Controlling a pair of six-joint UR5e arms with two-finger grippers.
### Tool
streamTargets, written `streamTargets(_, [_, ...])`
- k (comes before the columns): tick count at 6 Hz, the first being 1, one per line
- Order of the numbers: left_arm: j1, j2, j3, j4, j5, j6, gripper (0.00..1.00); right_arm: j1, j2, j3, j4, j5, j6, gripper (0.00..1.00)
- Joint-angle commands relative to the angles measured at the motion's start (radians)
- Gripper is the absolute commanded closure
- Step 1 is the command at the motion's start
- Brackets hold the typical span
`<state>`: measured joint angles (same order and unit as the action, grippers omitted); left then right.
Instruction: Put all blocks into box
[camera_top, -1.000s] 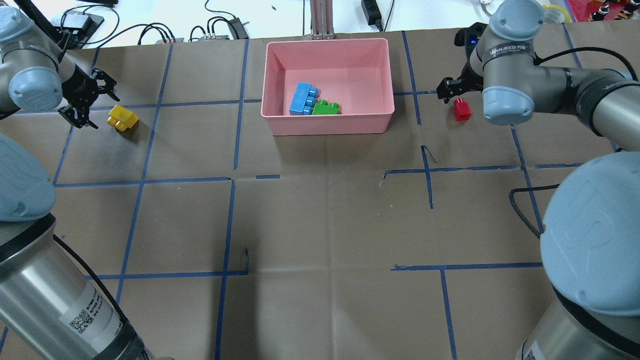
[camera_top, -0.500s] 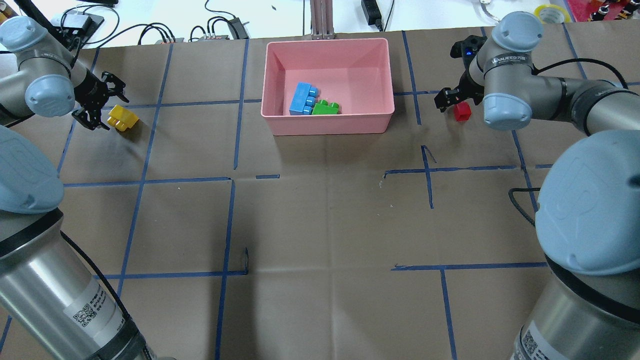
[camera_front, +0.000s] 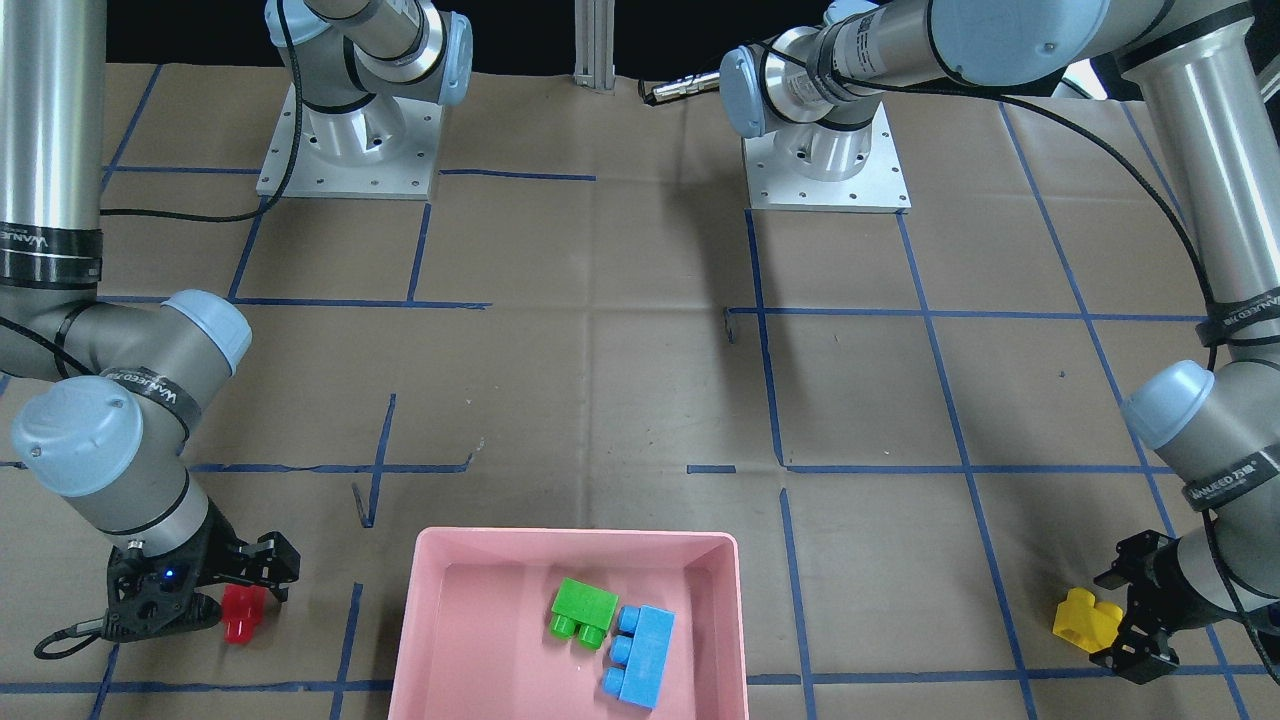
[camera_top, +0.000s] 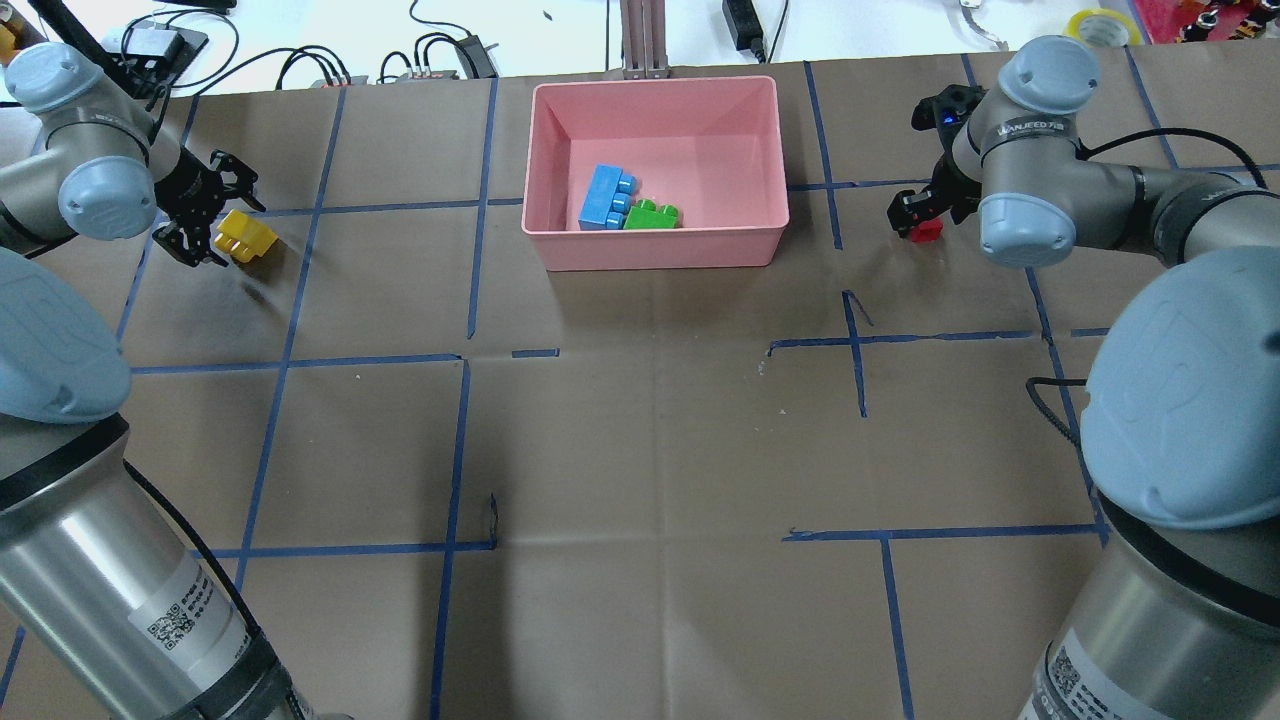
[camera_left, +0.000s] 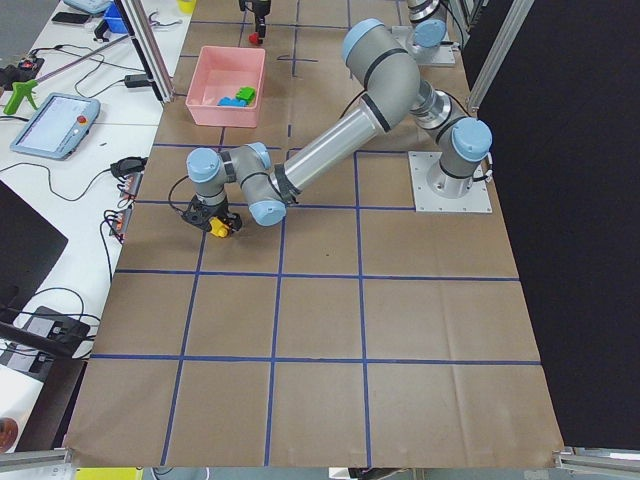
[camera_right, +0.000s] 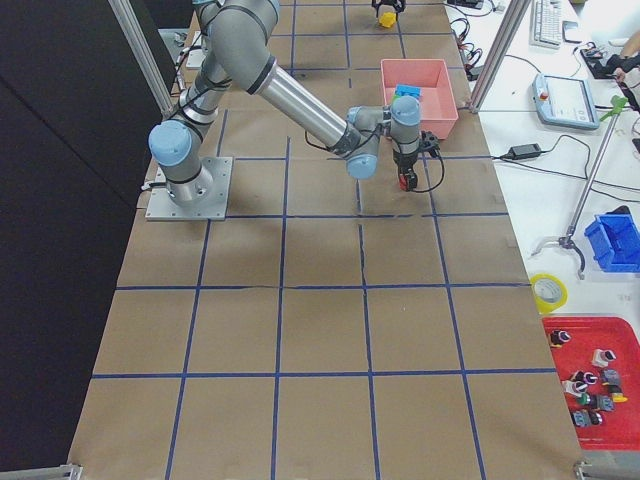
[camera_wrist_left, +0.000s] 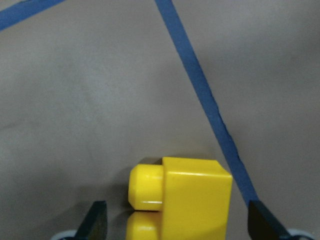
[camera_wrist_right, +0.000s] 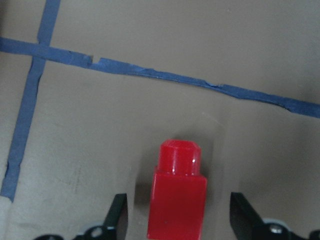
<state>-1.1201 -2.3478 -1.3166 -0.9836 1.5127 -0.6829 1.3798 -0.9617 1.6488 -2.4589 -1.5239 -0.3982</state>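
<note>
The blue block (camera_top: 603, 198) and green block (camera_top: 651, 215) lie in the box (camera_top: 655, 262); on the table (camera_top: 650, 450), the open left end effector (camera_top: 220, 222) straddles the yellow block (camera_top: 246, 237) and the open right end effector (camera_top: 915, 217) straddles the red block (camera_top: 928, 231), so closing looks next.

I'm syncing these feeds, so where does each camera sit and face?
Front: across the table, facing both arm bases.
Overhead: behind the robot, looking forward; both arms frame the box.
Left side: table end, left arm nearest.
Right side: opposite end, right arm nearest.
Left wrist: down past left pincer at yellow block.
Right wrist: likewise, right pincer, red block.
Shared: front and overhead show the box.
</note>
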Motion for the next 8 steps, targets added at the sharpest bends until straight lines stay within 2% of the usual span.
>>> streamTargets(1, [-0.001,-0.004,0.000,-0.001,-0.008,0.000,0.15,0.001,0.001,-0.006,0.003,0.004,0.007,0.81])
streamTargets(2, [0.000,-0.002,0.000,-0.001,-0.032,-0.001,0.25,0.001,-0.009,-0.012,0.004,0.052,0.018,0.93])
streamTargets(3, [0.000,-0.002,0.002,-0.001,-0.032,-0.003,0.33,-0.001,-0.037,-0.027,0.032,0.071,0.039,0.95])
streamTargets(5, [0.000,0.001,0.003,-0.006,-0.032,-0.006,0.55,0.010,-0.186,-0.088,0.236,0.073,0.054,0.96])
streamTargets(6, [0.000,0.004,0.008,-0.007,-0.032,-0.006,0.65,0.037,-0.275,-0.102,0.353,0.074,0.193,0.96])
streamTargets(7, [0.000,0.011,0.016,-0.015,-0.032,-0.006,0.74,0.111,-0.305,-0.104,0.400,0.074,0.303,0.96])
streamTargets(8, [-0.001,0.033,0.022,-0.018,-0.067,-0.006,0.79,0.180,-0.295,-0.106,0.388,0.096,0.453,0.96])
